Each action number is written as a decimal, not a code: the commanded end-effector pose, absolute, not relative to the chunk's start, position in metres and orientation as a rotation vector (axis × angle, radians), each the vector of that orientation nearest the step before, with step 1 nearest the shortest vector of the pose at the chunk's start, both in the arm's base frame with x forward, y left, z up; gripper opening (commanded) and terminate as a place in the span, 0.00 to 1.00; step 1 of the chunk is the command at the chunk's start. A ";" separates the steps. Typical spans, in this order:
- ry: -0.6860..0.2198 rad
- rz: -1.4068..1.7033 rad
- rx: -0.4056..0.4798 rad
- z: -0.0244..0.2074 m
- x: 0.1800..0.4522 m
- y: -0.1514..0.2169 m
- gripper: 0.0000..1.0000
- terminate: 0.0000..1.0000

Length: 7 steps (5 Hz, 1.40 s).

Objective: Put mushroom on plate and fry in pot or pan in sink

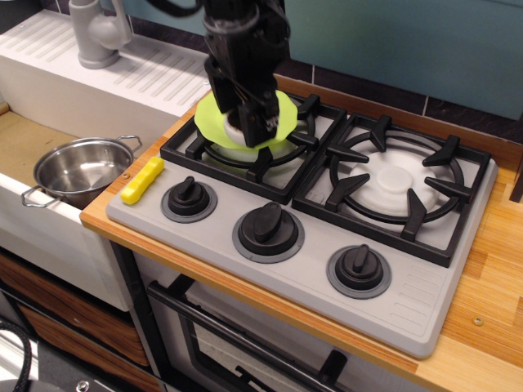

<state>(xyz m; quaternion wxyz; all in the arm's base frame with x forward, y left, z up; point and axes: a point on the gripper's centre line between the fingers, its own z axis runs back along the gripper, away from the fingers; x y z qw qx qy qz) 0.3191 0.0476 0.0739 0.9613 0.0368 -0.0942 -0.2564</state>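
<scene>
My gripper [248, 129] hangs over the lime-green plate [207, 121], which lies on the left stove burner. The jaws are shut on the mushroom [234, 131]; only a bit of its white cap shows at the fingertips, right at the plate's surface. I cannot tell whether it touches the plate. The yellow fry [142, 180] lies at the stove's front left corner, beside the left knob. The steel pot [78, 169] stands empty in the tan basin of the sink [23, 139] at left.
The grey faucet [98, 33] and ribbed drainboard [155, 73] are at the back left. Black grates cover both burners; the right burner [398, 181] is bare. Three black knobs [268, 228] line the stove's front. The wooden counter [490, 278] runs on at the right.
</scene>
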 end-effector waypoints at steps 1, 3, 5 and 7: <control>-0.245 -0.544 0.099 0.095 0.336 0.056 0.00 0.00; -0.276 -0.566 0.091 0.086 0.345 0.066 0.00 0.00; -0.302 -0.580 0.089 0.081 0.350 0.074 0.00 0.00; -0.301 -0.582 0.110 0.083 0.341 0.067 1.00 0.00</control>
